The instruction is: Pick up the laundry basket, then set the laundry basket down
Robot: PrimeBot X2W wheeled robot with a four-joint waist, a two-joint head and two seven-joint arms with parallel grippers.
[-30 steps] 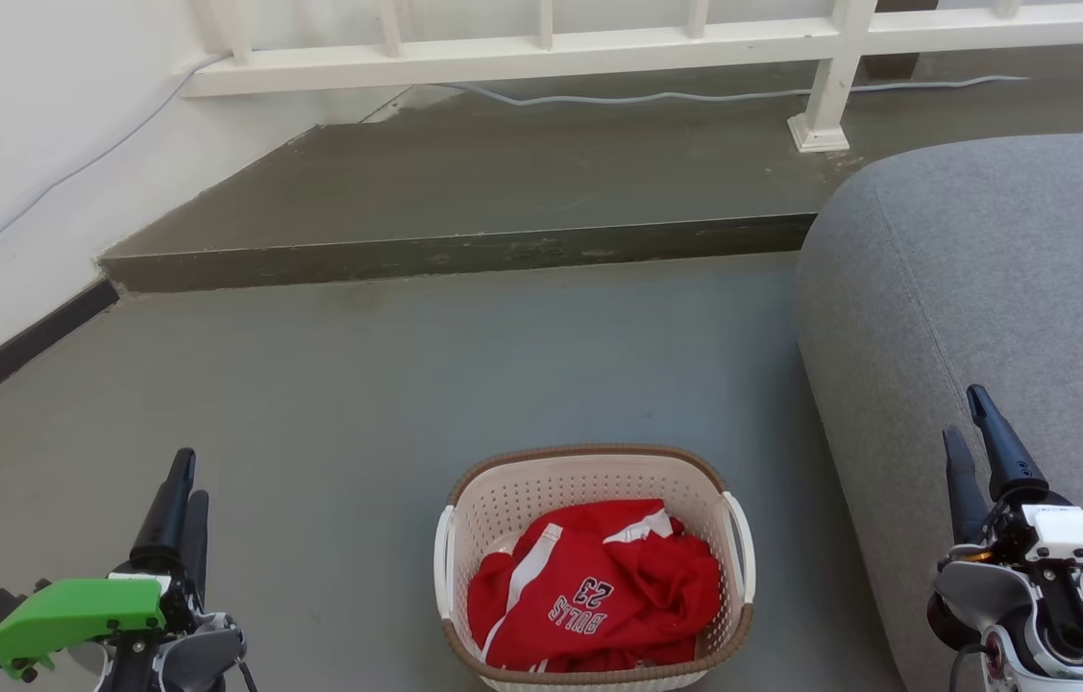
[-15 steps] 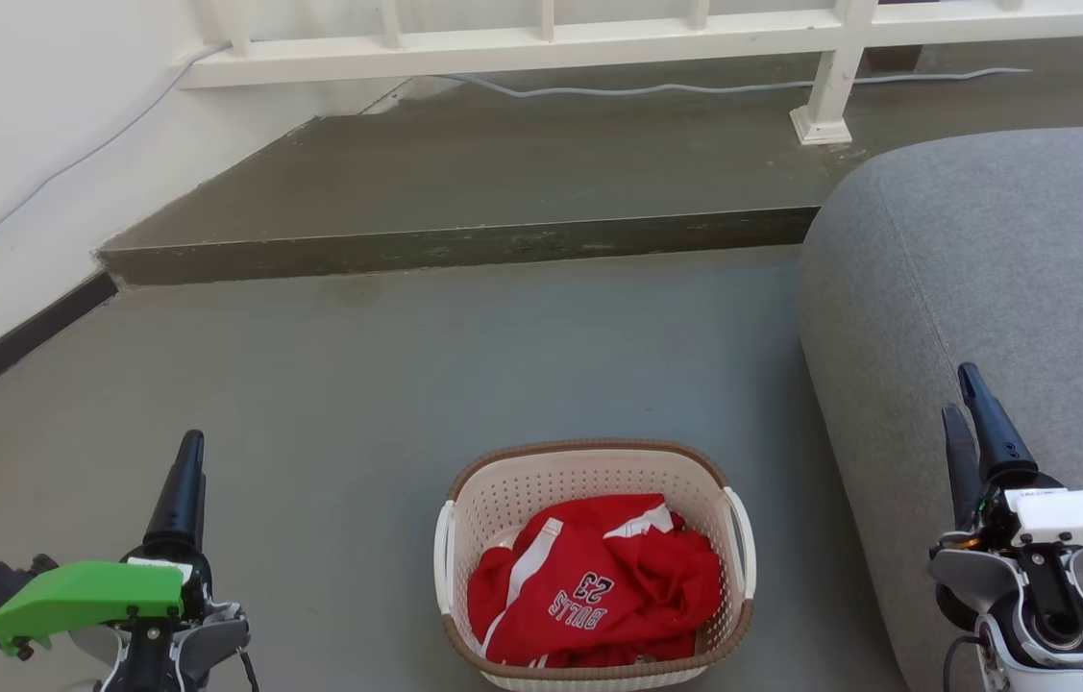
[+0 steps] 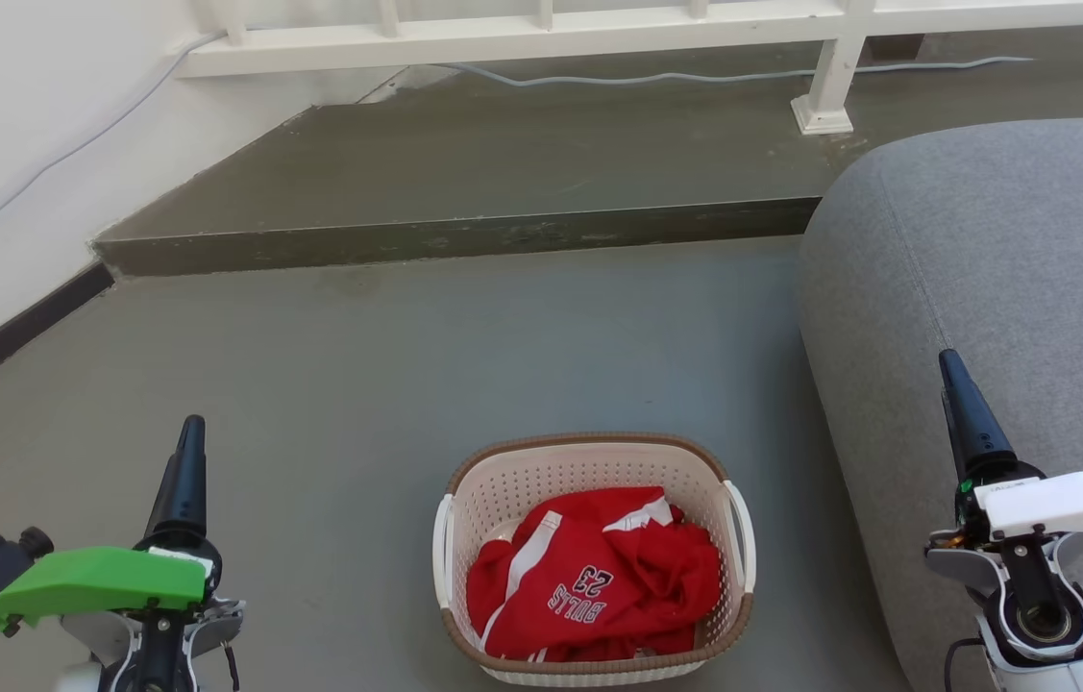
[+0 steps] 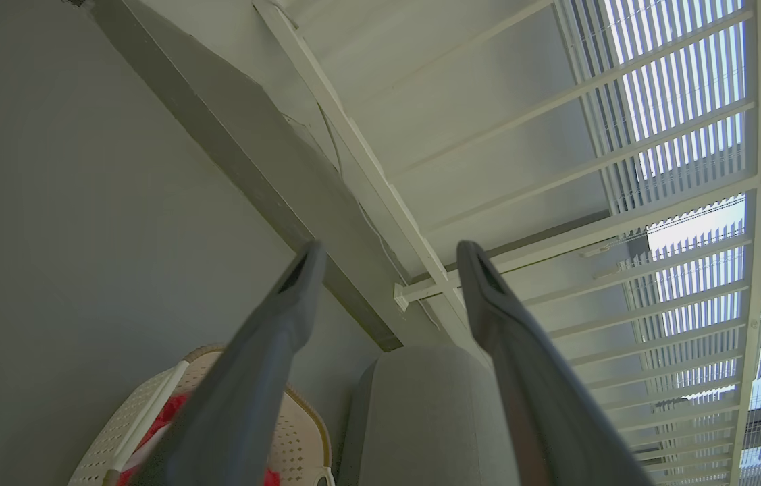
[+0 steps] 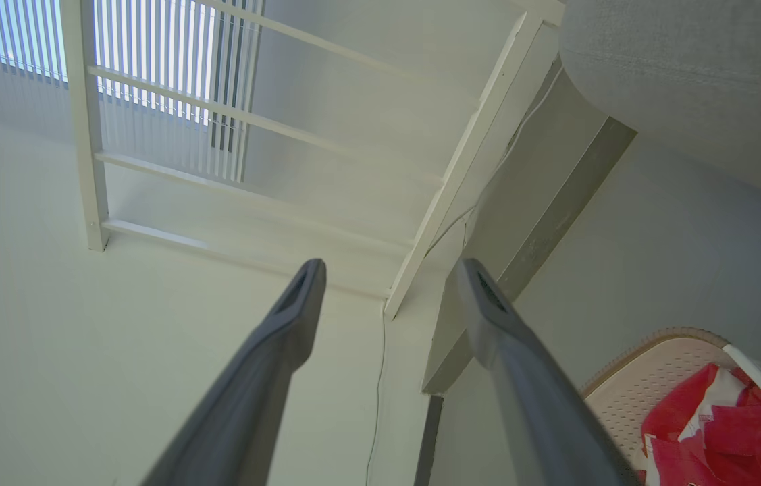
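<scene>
Left claw point(image 3: 192, 430) and right claw point(image 3: 948, 363) flank the laundry basket point(image 3: 522, 485), both open and empty. Best to lower them evenly, 1 per handle point(image 3: 443, 553).

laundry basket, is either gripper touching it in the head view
No, the laundry basket sits on the floor between the left gripper and the right gripper, with bare floor separating it from both.

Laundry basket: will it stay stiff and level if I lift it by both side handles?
Probably stiff: the laundry basket looks like moulded perforated plastic with a banded rim. Likely light, since it holds a crumpled red jersey and little else that shows. The jersey sits toward the near end, so the basket might dip slightly there.
</scene>
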